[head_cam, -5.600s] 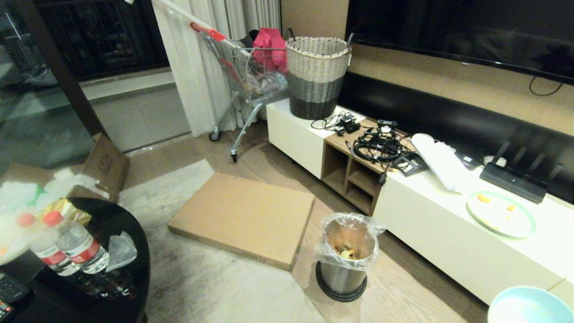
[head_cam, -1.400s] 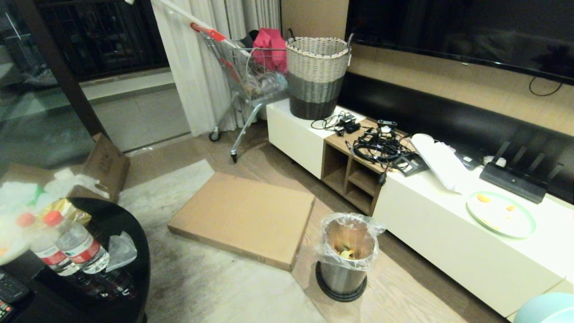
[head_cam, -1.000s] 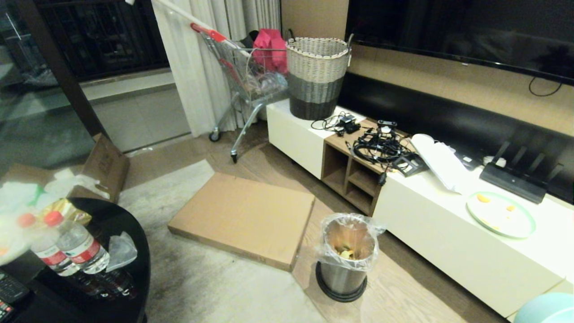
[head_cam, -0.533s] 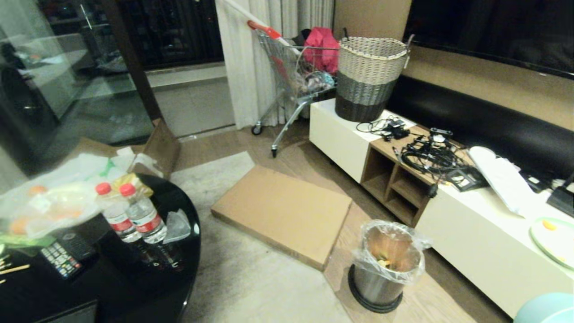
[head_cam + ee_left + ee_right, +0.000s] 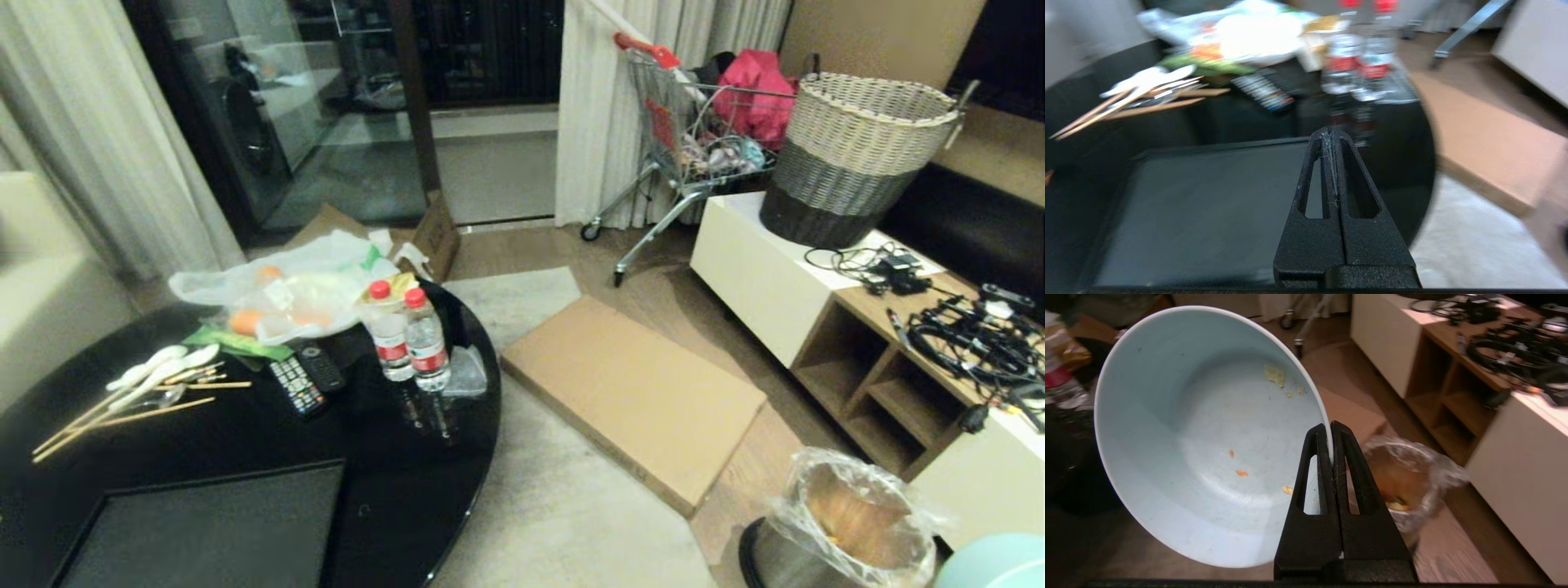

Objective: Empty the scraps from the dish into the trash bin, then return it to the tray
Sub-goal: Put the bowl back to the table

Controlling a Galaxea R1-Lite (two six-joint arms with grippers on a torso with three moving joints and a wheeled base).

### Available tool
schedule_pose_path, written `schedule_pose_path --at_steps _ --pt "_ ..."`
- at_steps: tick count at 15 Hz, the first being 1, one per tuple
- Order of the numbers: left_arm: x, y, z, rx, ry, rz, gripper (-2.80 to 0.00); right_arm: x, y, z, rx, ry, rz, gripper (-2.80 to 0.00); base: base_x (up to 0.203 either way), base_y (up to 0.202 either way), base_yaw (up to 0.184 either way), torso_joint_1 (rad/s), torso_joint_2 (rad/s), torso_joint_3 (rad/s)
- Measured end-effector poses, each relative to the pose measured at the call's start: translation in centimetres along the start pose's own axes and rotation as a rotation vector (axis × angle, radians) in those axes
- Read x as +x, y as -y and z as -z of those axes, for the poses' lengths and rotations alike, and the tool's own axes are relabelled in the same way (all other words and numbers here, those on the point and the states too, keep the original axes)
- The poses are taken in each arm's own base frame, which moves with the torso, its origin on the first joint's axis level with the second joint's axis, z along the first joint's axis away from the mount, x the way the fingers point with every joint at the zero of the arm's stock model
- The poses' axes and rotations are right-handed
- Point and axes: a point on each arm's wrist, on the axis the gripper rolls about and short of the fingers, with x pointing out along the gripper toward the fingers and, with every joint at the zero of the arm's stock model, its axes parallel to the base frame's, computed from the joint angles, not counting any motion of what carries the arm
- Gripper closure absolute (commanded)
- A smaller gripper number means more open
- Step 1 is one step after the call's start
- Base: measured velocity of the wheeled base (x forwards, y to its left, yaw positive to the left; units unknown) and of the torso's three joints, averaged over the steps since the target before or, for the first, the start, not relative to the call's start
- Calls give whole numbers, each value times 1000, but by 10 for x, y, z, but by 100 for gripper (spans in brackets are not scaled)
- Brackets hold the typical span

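Observation:
My right gripper (image 5: 1331,428) is shut on the rim of the dish (image 5: 1208,437), a pale blue bowl held tilted with its inside facing the wrist camera. Only a few small crumbs of scraps (image 5: 1276,375) cling inside it. In the head view just an edge of the dish (image 5: 992,563) shows at the bottom right corner. The steel trash bin (image 5: 849,531) with its clear liner stands on the floor beside it, yellow bits inside (image 5: 1396,504). The black tray (image 5: 204,531) lies bare on the round table. My left gripper (image 5: 1329,132) is shut and holds nothing, held short of the tray (image 5: 1208,204).
The round black table (image 5: 392,457) carries two water bottles (image 5: 416,343), a remote (image 5: 306,380), chopsticks and spoons (image 5: 131,400) and plastic bags (image 5: 286,286). A flat cardboard box (image 5: 637,392) lies on the floor. A white cabinet (image 5: 759,261) with a wicker basket (image 5: 857,155) stands at the right.
The whole view has swung left, so the camera has turned. The table and tray have come into view and the bin has slid to the bottom right. The dish stays in my right gripper.

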Motion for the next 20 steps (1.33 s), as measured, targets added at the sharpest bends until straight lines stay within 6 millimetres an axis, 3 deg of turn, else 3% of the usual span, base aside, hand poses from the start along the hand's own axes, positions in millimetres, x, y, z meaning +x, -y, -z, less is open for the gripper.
schedule_pose_path --at_steps 16,20 --pt "0 0 0 -1 0 0 0 0 0 0 -1 0 -1 0 0 -9 166 1 3 3" --pt "0 0 0 -1 0 0 0 0 0 0 0 0 0 0 0 -2 50 2 0 1"
